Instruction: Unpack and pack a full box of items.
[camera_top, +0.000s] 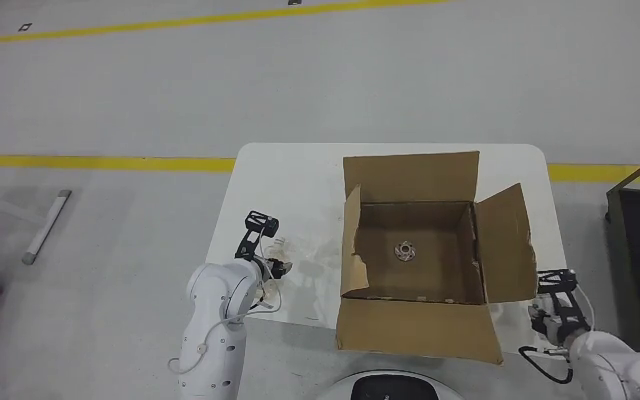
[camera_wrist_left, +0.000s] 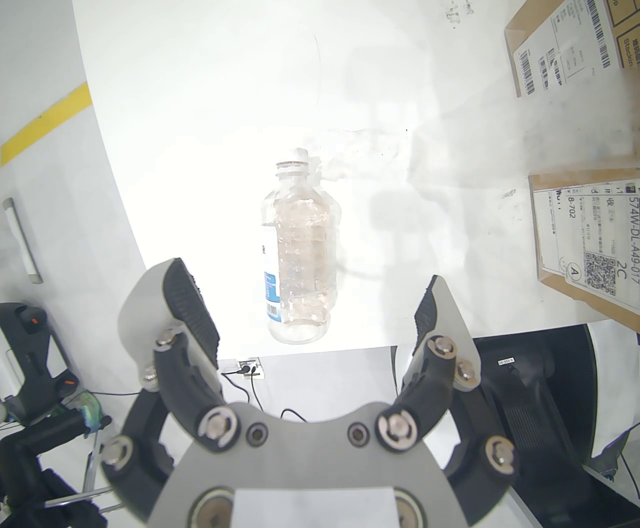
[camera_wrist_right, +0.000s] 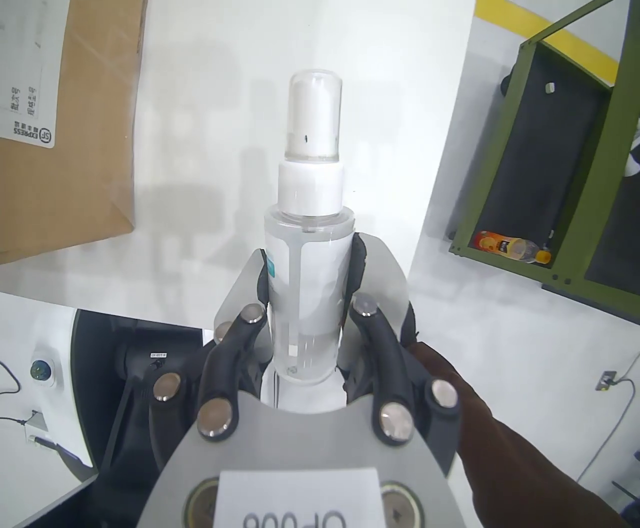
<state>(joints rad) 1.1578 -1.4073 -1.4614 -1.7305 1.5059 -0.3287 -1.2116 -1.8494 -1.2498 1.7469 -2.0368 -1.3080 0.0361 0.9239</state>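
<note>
Right claw (camera_wrist_right: 310, 267) grips spray bottle (camera_wrist_right: 311, 200); left claw (camera_wrist_left: 307, 295) agape.

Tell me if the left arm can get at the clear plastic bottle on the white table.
Probably yes. The left gripper is open and the clear plastic bottle sits on the white table just ahead of it, nothing between them. The brown cardboard box stands off to one side.

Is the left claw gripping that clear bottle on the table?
No, the left gripper is open, and the clear bottle rests on the table apart from its fingers.
</note>
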